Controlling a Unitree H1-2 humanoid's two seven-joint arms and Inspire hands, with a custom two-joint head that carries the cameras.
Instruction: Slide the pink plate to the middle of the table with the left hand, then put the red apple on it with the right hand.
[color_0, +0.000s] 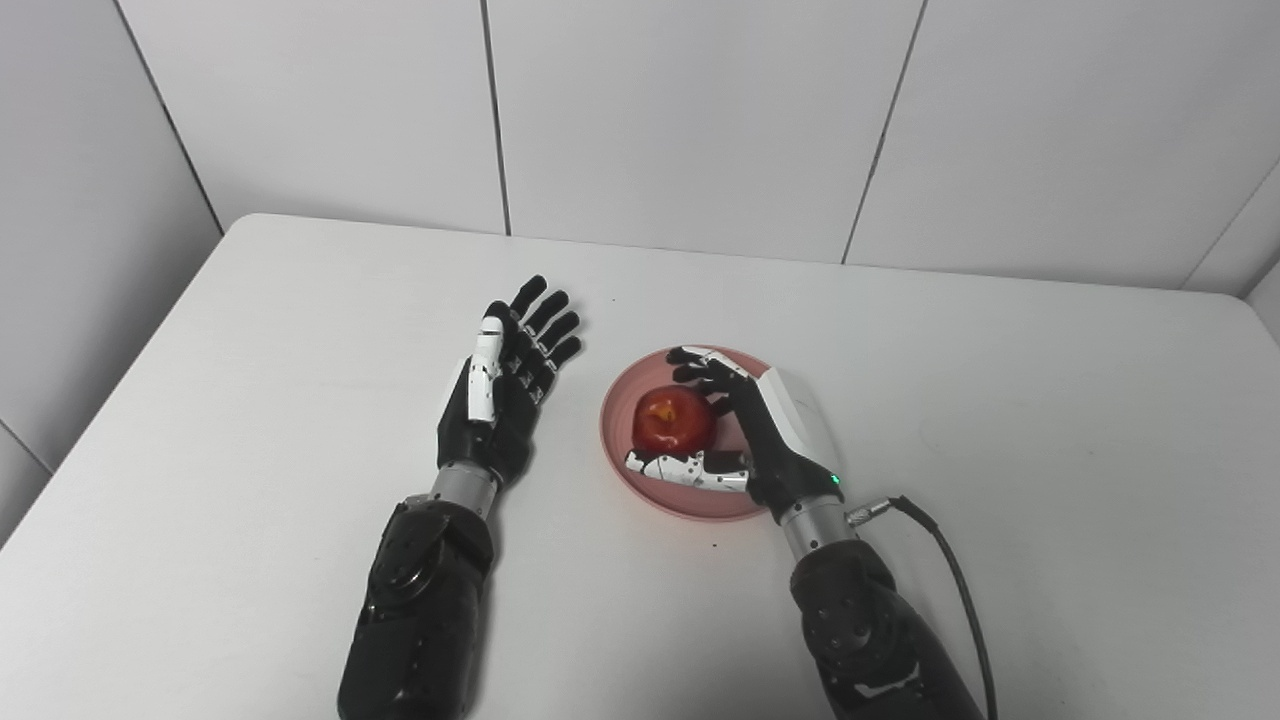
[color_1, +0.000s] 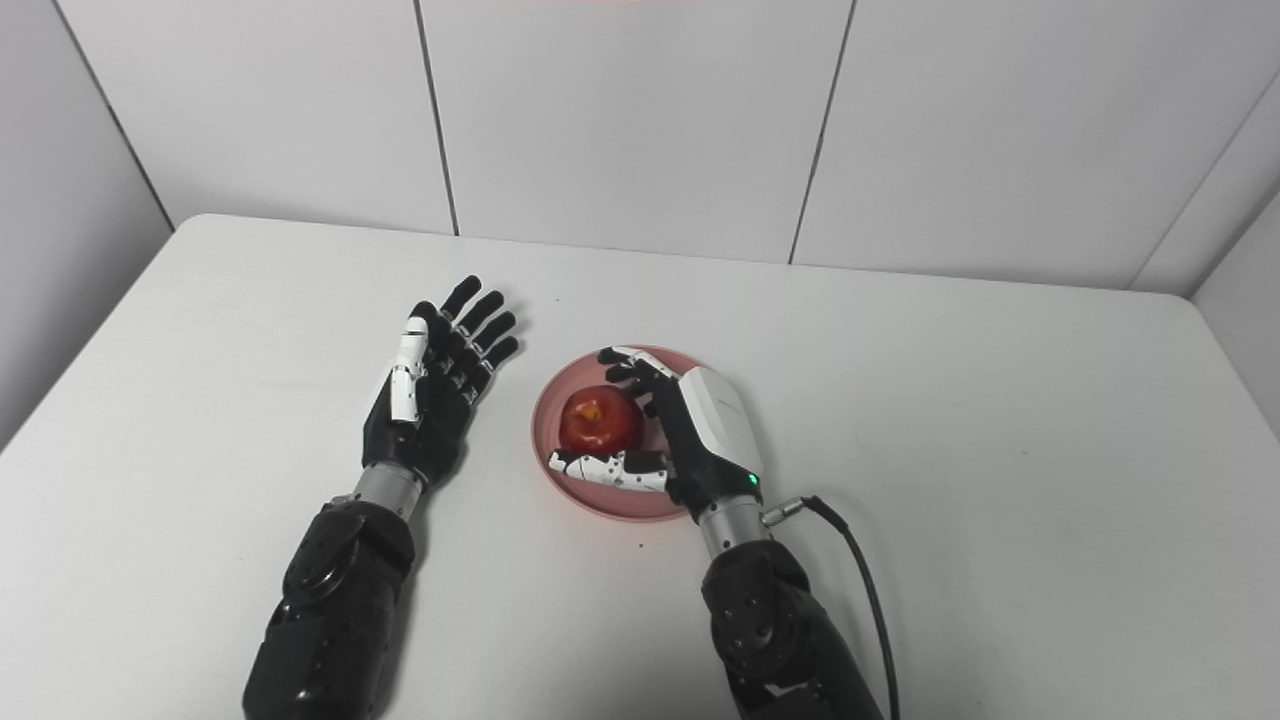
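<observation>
White tabletop (color_0: 300, 330) carries the pink plate (color_0: 615, 440) near its middle; the red apple (color_0: 675, 420) sits on it, right hand (color_0: 745, 425) curled around it. Left hand (color_0: 505, 390) rests beside, fingers spread, empty.

The table (color_0: 1000, 420) lies bare to the far side and to the right of the plate (color_0: 620, 470). Beside the plate's left rim the left hand (color_0: 505, 395) stands spread, narrowing that approach. The right hand (color_0: 745, 430) covers the plate's right half, cupped around the apple (color_0: 672, 420).
</observation>
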